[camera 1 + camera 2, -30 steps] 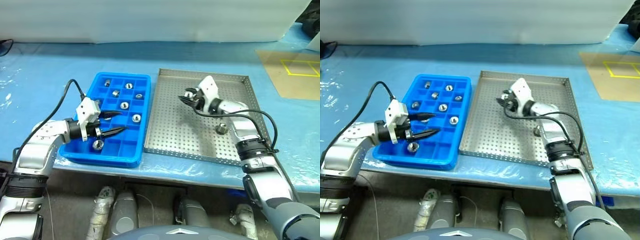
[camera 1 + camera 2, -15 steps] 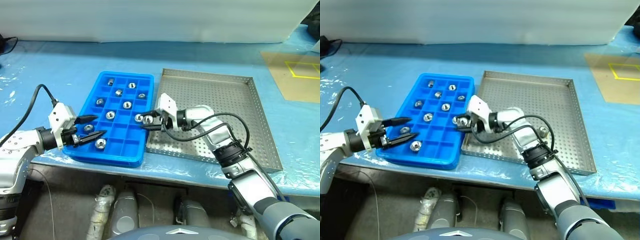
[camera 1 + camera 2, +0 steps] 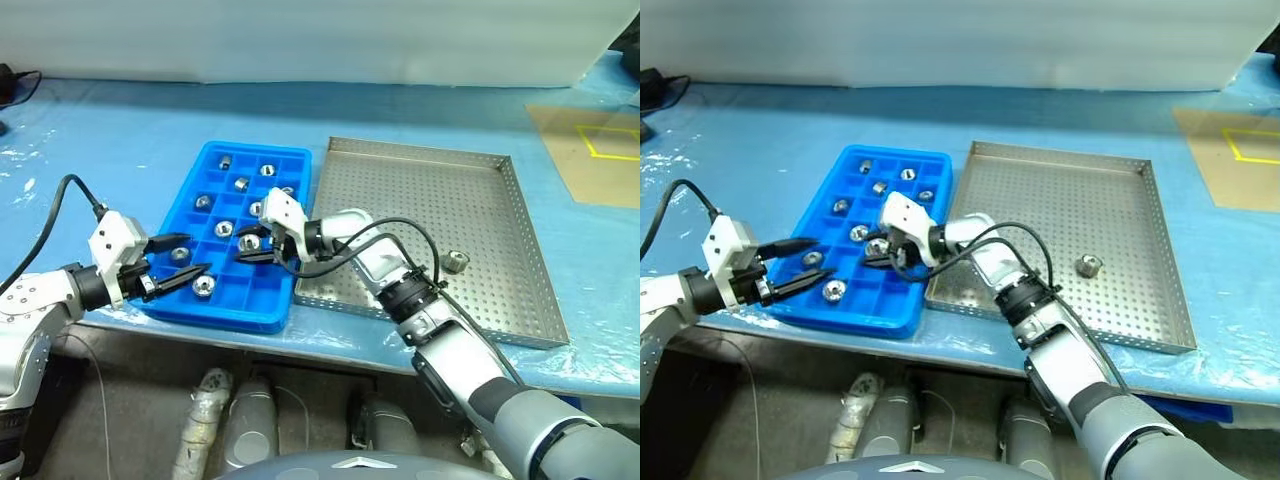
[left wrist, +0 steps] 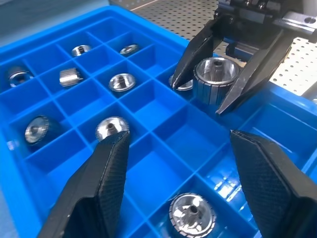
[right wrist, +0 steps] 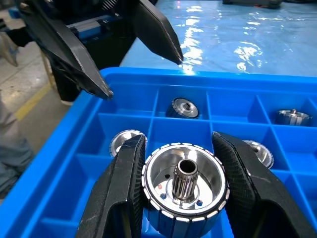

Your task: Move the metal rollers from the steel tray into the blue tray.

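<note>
My right gripper (image 3: pixel 256 246) is shut on a shiny metal roller (image 5: pixel 184 184) and holds it just above the middle compartments of the blue tray (image 3: pixel 225 308). Several other rollers lie in separate compartments, one of them near the front (image 3: pixel 203 286). At the tray's near-left corner my left gripper (image 3: pixel 198 254) hovers open, nothing between its fingers (image 4: pixel 101 198), and points toward the right gripper. The steel tray (image 3: pixel 520 200) stands right beside the blue one, with one roller (image 3: pixel 457 261) on its perforated floor near the right side.
Both trays stand close to the front edge of a table covered in blue plastic film (image 3: pixel 100 130). A brown board with yellow tape (image 3: pixel 590 150) lies at the far right. A black cable (image 3: pixel 60 200) loops up from my left wrist.
My right gripper has carried the roller leftward, out of the steel tray and over the blue tray. My left gripper has drawn back a little toward the tray's left corner, still open.
</note>
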Controlling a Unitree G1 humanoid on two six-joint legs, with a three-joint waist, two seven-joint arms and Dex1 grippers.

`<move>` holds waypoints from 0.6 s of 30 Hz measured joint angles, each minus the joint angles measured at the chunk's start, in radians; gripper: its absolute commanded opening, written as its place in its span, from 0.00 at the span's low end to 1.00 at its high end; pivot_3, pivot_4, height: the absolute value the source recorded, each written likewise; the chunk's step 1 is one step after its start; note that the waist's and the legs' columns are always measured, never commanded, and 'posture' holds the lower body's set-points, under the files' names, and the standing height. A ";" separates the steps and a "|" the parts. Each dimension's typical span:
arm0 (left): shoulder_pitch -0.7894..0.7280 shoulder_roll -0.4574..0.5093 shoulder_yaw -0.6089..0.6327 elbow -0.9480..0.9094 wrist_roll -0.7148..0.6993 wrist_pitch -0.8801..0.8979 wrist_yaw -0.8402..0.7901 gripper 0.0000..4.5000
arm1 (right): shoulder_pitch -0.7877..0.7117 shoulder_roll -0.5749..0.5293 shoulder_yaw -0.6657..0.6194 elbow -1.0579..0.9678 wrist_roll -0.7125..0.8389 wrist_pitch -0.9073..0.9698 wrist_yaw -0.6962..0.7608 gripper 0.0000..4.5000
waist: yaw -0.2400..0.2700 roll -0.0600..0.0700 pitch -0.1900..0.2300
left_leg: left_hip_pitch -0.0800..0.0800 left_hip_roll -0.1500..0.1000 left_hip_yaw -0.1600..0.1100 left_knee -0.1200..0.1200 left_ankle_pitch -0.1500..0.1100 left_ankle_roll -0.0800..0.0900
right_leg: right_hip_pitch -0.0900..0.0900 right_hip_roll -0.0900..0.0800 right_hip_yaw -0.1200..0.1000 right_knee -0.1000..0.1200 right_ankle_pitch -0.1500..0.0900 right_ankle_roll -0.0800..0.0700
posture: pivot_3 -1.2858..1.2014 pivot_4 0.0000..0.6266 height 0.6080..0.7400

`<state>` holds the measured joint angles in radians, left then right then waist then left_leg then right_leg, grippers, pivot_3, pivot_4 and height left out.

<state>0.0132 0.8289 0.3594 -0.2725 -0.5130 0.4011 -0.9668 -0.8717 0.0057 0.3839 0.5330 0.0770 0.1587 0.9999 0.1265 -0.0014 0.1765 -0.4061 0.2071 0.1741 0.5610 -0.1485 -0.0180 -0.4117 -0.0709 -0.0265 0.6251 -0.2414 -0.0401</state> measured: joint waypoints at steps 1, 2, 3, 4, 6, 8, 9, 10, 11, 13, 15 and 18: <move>0.000 0.010 0.018 0.012 0.000 0.000 0.001 0.75 | -0.006 0.012 0.000 0.009 -0.001 -0.007 -0.003 0.37 | 0.000 0.000 0.000 | 0.000 0.000 0.000 0.000 0.000 0.000 | 0.000 0.000 0.000 0.000 0.000 0.000 | 0.63 0.24 1.00; 0.000 0.019 0.033 0.019 0.000 0.000 0.001 0.75 | -0.009 0.019 0.000 0.013 -0.001 -0.012 -0.003 0.37 | 0.000 0.000 0.000 | 0.000 0.000 0.000 0.000 0.000 0.000 | 0.000 0.000 0.000 0.000 0.000 0.000 | 0.63 0.24 1.00; 0.000 0.024 0.043 0.024 0.000 0.000 0.001 0.75 | -0.011 0.025 0.000 0.017 -0.004 -0.018 -0.003 0.37 | 0.000 0.000 0.000 | 0.000 0.000 0.000 -0.001 0.000 0.000 | 0.000 0.000 0.000 0.000 0.000 0.000 | 0.63 0.24 1.00; 0.001 0.029 0.054 0.030 0.001 -0.001 -0.001 0.75 | -0.011 0.030 0.001 0.024 -0.009 -0.024 -0.003 0.37 | 0.000 0.000 0.000 | 0.000 0.000 0.000 -0.001 0.000 0.000 | 0.000 0.000 0.000 0.000 0.000 0.000 | 0.63 0.24 1.00; 0.003 0.036 0.068 0.035 0.001 -0.001 -0.005 0.75 | -0.011 0.035 0.005 0.045 -0.023 -0.034 -0.003 0.37 | 0.000 0.000 0.000 | 0.000 0.000 0.000 0.000 0.000 0.000 | 0.000 0.000 0.000 0.000 0.000 0.000 | 0.63 0.24 1.00; 0.003 0.038 0.073 0.043 0.002 -0.002 -0.007 0.75 | -0.011 0.036 0.008 0.059 -0.037 -0.039 -0.002 0.37 | 0.000 0.000 0.000 | 0.001 0.000 0.000 -0.001 0.000 0.000 | 0.000 0.000 0.000 0.001 0.000 0.000 | 0.62 0.24 1.00; 0.003 0.039 0.073 0.051 0.002 -0.002 -0.009 0.75 | -0.010 0.041 0.011 0.074 -0.045 -0.044 -0.005 0.37 | 0.000 0.000 0.000 | 0.001 0.000 0.000 -0.001 0.000 0.000 | 0.000 0.000 0.000 0.001 0.000 0.000 | 0.62 0.24 1.00; 0.003 0.039 0.073 0.057 0.002 -0.002 -0.011 0.75 | -0.007 0.047 0.015 0.086 -0.052 -0.047 -0.009 0.37 | 0.000 0.000 0.000 | 0.001 0.000 0.000 -0.001 0.000 0.000 | 0.000 0.000 0.000 0.001 0.000 0.000 | 0.62 0.24 1.00; 0.003 0.039 0.073 0.062 0.002 -0.002 -0.011 0.75 | 0.002 0.054 0.019 0.101 -0.061 -0.051 -0.017 0.37 | 0.000 0.000 0.000 | 0.001 0.000 0.000 -0.001 0.000 0.000 | 0.000 0.000 0.000 0.001 0.000 0.000 | 0.62 0.24 1.00; 0.003 0.039 0.073 0.063 0.002 -0.002 -0.012 0.75 | 0.013 0.066 0.020 0.125 -0.069 -0.064 -0.035 0.37 | 0.000 0.000 0.000 | 0.001 0.000 0.000 -0.001 0.000 0.000 | -0.001 0.000 0.000 0.001 0.000 0.000 | 0.62 0.24 1.00; 0.000 0.039 0.071 0.063 0.002 -0.002 -0.011 0.75 | 0.013 0.083 0.012 0.146 -0.076 -0.087 -0.069 0.59 | -0.001 0.000 0.000 | 0.001 0.000 0.000 -0.001 0.000 0.000 | 0.000 0.000 0.000 0.001 0.000 0.000 | 0.62 0.24 1.00; -0.003 0.036 0.064 0.063 0.002 -0.002 -0.012 0.75 | 0.017 0.090 -0.002 0.157 -0.076 -0.104 -0.098 0.81 | -0.001 0.000 0.000 | 0.001 0.000 0.000 -0.001 0.000 0.000 | 0.000 0.000 0.000 0.002 0.000 0.000 | 0.61 0.24 1.00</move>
<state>0.0098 0.8651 0.4231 -0.2099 -0.5110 0.3987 -0.9791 -0.8550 0.0957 0.3817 0.6898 0.0009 0.0549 0.9020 0.1256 -0.0019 0.1762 -0.4048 0.2074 0.1739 0.5603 -0.1484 -0.0184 -0.4118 -0.0708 -0.0263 0.6267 -0.2414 -0.0399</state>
